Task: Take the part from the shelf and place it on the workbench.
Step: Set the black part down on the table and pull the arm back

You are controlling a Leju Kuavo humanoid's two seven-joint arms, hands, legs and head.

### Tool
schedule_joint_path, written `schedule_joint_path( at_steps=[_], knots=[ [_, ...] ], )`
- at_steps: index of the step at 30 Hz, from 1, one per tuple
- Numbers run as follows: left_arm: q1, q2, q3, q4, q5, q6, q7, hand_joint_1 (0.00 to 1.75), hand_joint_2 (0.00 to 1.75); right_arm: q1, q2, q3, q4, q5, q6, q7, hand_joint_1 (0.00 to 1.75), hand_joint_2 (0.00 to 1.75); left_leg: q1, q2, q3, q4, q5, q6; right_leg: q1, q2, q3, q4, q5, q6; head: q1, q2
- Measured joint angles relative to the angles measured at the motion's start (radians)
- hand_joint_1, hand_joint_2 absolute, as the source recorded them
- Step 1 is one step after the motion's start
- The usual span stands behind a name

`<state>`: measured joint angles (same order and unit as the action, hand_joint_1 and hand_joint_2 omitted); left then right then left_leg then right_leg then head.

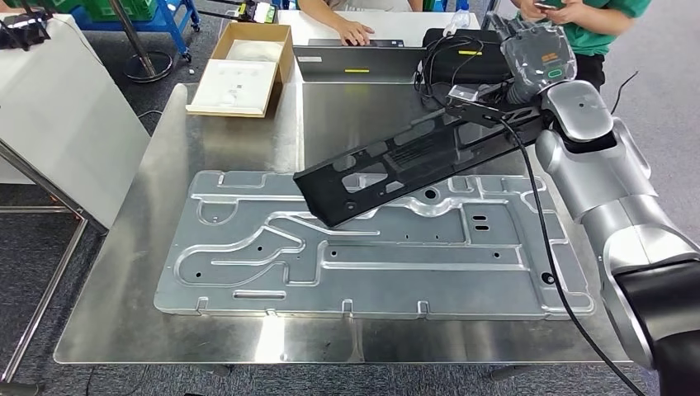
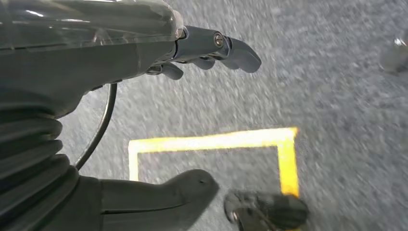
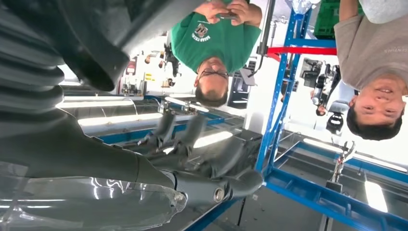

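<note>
Now: right hand (image 1: 503,103) grasps black part (image 1: 396,165) tilted over metal panel (image 1: 248,256); left hand (image 2: 144,48) fingers released; cardboard box (image 1: 248,66), laptop (image 1: 355,62) behind.

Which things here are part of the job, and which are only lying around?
Job: black part, held by the right hand; grey metal panel; steel workbench.
Lying about: cardboard box, white lid, laptop, black bag.

one black part (image 1: 396,169); two people (image 3: 211,43); one box (image 1: 248,66)
</note>
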<state>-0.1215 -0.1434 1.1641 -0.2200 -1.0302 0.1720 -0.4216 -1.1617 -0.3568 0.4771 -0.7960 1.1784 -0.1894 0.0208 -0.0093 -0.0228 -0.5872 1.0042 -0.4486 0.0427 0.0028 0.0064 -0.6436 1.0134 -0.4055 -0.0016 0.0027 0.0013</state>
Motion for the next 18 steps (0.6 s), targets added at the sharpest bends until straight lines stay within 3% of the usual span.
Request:
schedule_joint_path(
  at_steps=[5, 13, 16, 18],
  knots=[
    [-0.009, 0.002, 0.002, 0.0, 0.024, 0.053, 0.044, 0.0, 0.0, -0.012, 0.029, -0.01, 0.024, 0.004, 0.064, 0.012, 0.0, 0.0, 0.0, 0.0, 0.0, 0.0, 0.0, 0.0, 0.0, 0.0, 0.0, 0.0, 0.0, 0.0, 0.0, 0.0],
    [0.0, 0.009, 0.019, 0.0, 0.051, 0.064, 0.05, 0.0, 0.0, -0.147, 0.084, -0.011, 0.245, -0.021, 0.5, 0.029, 0.0, 0.0, -0.001, 0.0, 0.0, 0.001, 0.0, 0.0, 0.0, 0.0, 0.0, 0.0, 0.0, 0.0, 0.0, 0.0],
    [0.002, 0.011, 0.023, 0.0, 0.052, 0.065, 0.045, 0.0, 0.0, -0.194, 0.084, -0.011, 0.335, -0.051, 0.67, -0.017, 0.0, 0.0, -0.002, 0.0, 0.001, 0.001, 0.0, 0.0, 0.0, 0.0, 0.0, 0.0, 0.0, 0.0, 0.0, 0.0],
    [0.003, 0.013, 0.024, 0.0, 0.051, 0.065, 0.042, 0.0, 0.0, -0.205, 0.068, -0.011, 0.379, -0.076, 0.733, -0.047, 0.0, 0.0, -0.002, 0.0, 0.001, 0.001, 0.0, 0.0, 0.0, 0.0, 0.0, 0.0, 0.0, 0.0, 0.0, 0.0]
  ],
)
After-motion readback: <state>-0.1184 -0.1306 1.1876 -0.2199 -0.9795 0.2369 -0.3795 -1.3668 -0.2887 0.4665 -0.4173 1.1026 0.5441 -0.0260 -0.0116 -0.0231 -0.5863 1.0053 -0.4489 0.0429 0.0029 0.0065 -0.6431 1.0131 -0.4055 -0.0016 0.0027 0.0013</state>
